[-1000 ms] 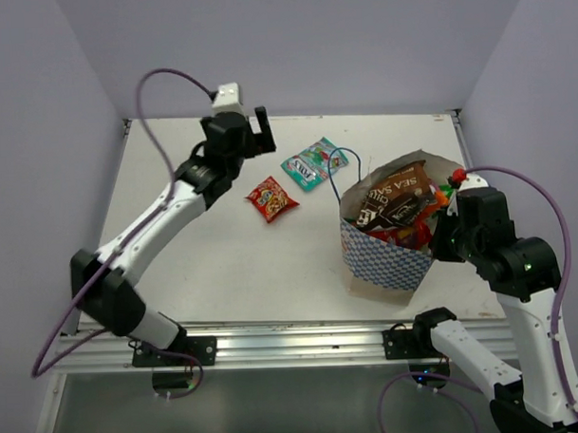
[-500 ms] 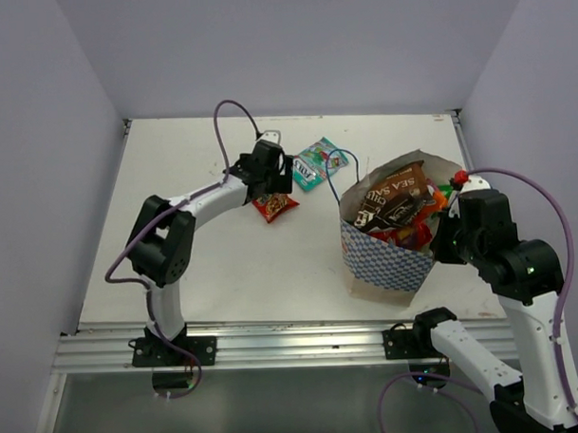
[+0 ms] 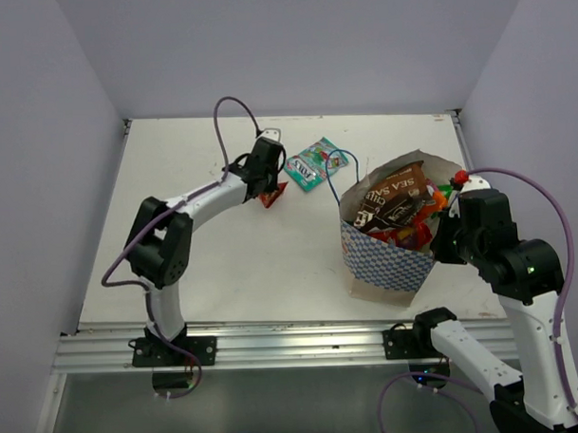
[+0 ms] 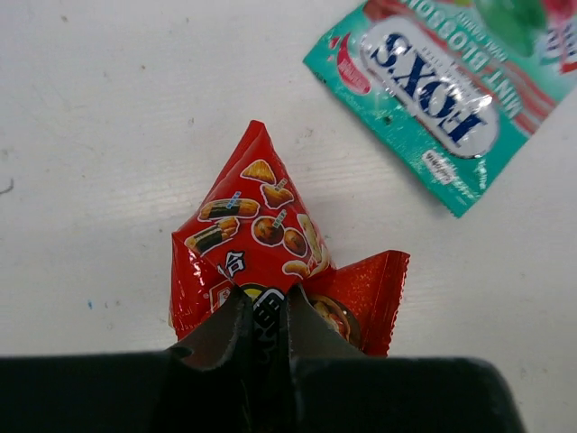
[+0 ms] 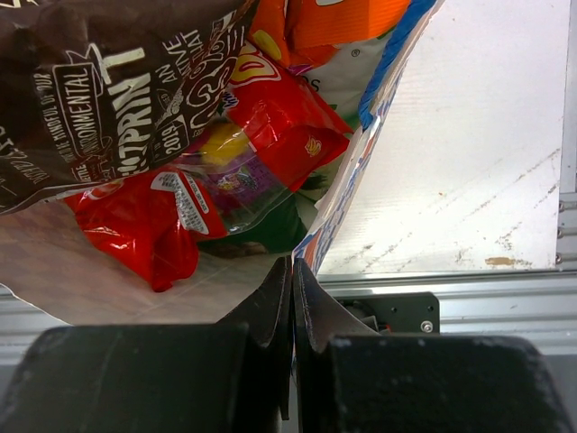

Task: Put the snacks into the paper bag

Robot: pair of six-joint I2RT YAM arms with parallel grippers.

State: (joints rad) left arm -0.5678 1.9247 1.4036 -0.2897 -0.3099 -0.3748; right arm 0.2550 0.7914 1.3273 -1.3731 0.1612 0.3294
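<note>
A small red snack packet (image 4: 257, 225) lies on the white table, pinched into a ridge. My left gripper (image 4: 261, 302) is shut on its near end; from above it (image 3: 268, 187) covers most of the packet (image 3: 273, 197). A teal sweet packet (image 3: 308, 164) lies flat just right of it, also in the left wrist view (image 4: 442, 72). The paper bag (image 3: 385, 259) stands at the right, holding a brown crisp bag (image 3: 395, 196) and red and orange packets. My right gripper (image 5: 293, 271) is shut on the bag's rim (image 5: 377, 104), at its right side (image 3: 440, 232).
The table's back edge and a purple wall lie behind the teal packet. The metal rail (image 3: 293, 342) with both arm bases runs along the near edge. A purple cable (image 3: 230, 114) loops above the left wrist.
The left arm came down from the back left onto the red packet and its jaws closed on it, crumpling it upward. The right arm and the bag stayed still.
</note>
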